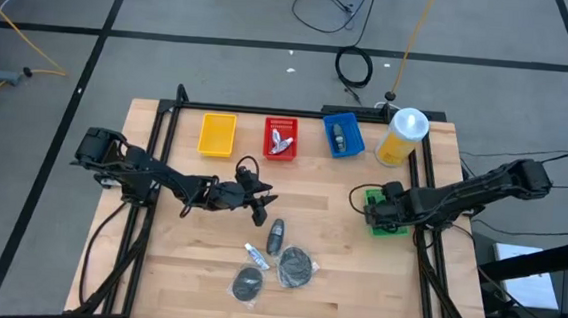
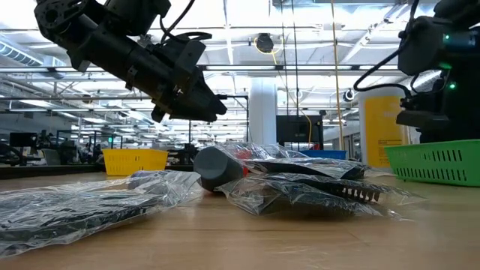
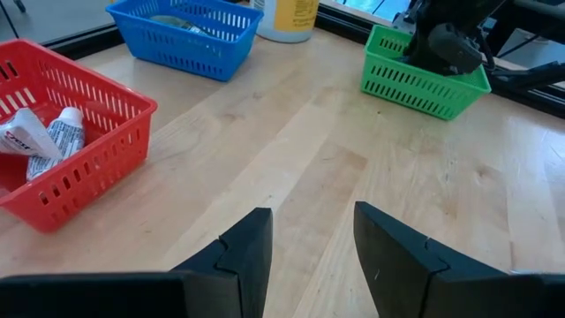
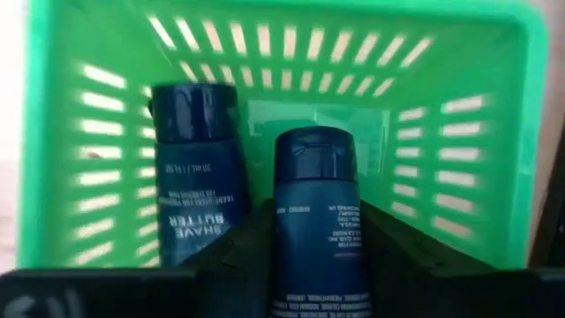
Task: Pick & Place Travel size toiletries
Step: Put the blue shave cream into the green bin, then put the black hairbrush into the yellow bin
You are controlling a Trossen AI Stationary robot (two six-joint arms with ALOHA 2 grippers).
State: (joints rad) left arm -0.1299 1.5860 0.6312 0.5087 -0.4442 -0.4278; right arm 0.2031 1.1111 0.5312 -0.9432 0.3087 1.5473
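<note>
High view: three baskets at 12 o'clock on the desk (image 1: pixel 355 284); four toiletries at 6 o'clock await sorting: one white tube (image 1: pixel 256 255), one dark bottle (image 1: pixel 277 237), two pucks (image 1: pixel 296 267). Judged about half done.

Left wrist view: left claw (image 3: pixel 311 252) spread, empty; red basket (image 3: pixel 97 155) holds two tubes.

Right wrist view: right claw (image 4: pixel 315 243) releasing one dark tube (image 4: pixel 315 212) in green basket (image 4: pixel 459 132), one shave-butter tube (image 4: pixel 196 177) inside.

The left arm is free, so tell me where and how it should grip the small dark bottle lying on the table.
Grip the dark bottle across its narrow middle, coming straight down. It lies flat, roughly lengthwise away from the baskets, with bare wood either side for the left gripper.
</note>
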